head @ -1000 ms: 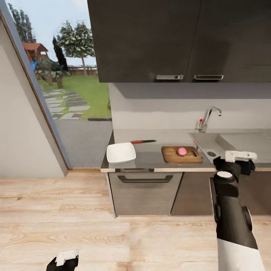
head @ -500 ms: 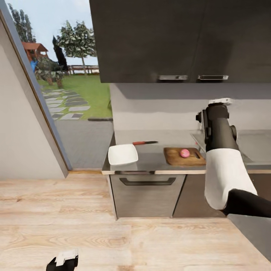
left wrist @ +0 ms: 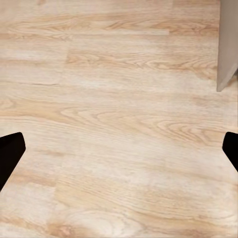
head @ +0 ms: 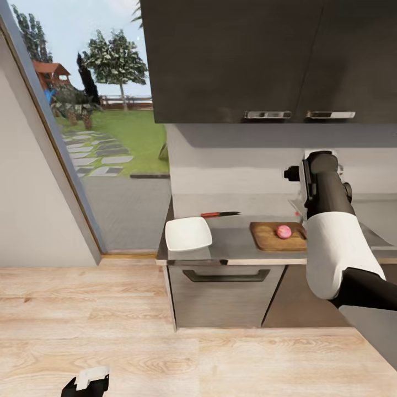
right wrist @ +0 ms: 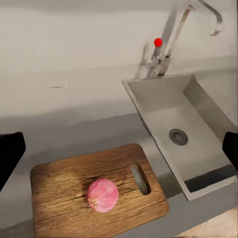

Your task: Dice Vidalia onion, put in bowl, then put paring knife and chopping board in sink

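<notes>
- Head view: the onion (head: 284, 231) sits on the chopping board (head: 270, 237) on the grey countertop (head: 231, 242). The white bowl (head: 188, 234) is to its left near the counter's front edge, and the knife (head: 219, 214) lies behind, between bowl and board. The right arm (head: 331, 231) rises in front of the board's right end. The left gripper (head: 87, 381) hangs low over the wooden floor (head: 165, 358).
- Left wrist view: dark fingertips (left wrist: 10, 151) stand at either edge, spread wide, holding nothing — pale floor between them.
- Right wrist view: the onion (right wrist: 102, 195) rests on the board (right wrist: 74, 191). The sink (right wrist: 183, 129) lies just beside it, with the faucet (right wrist: 173, 34) and its red knob (right wrist: 158, 42) behind. Fingertips (right wrist: 10, 153) are far apart — nothing held.
</notes>
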